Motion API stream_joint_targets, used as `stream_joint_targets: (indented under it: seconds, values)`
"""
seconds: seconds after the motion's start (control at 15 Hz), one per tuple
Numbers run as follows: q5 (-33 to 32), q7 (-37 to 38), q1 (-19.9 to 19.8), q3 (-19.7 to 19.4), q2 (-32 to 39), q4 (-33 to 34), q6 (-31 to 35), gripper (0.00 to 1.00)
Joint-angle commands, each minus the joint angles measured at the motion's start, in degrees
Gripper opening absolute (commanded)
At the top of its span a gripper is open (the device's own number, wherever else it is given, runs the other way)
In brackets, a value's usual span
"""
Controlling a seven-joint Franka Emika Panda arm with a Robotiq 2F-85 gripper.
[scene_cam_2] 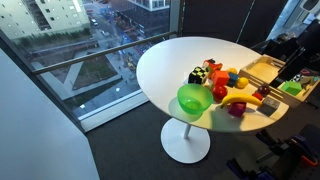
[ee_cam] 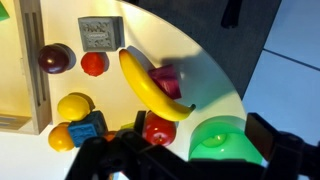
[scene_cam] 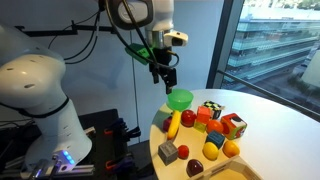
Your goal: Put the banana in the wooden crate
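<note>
Arm (scene_cam: 40, 95) reaches out high, wrist bent down — gripper (scene_cam: 166, 84) points straight down, hanging in mid-air, jaws apart w/ nothing btwn them.

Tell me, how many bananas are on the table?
1. The banana lies on the white table, near the green bowl. Another could be hidden behind the crowded toys.

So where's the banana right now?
In the wrist view the banana lies on the table mid-frame, beside the green bowl, outside the wooden crate at the left edge.
</note>
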Motion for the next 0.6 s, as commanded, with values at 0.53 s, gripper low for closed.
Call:
stream_joint_targets:
  seconds: [0.53]
  values:
    - [2.5, -16.9, 3.4, -1.1, 16.7, 8.4, 4.1, 1.0]
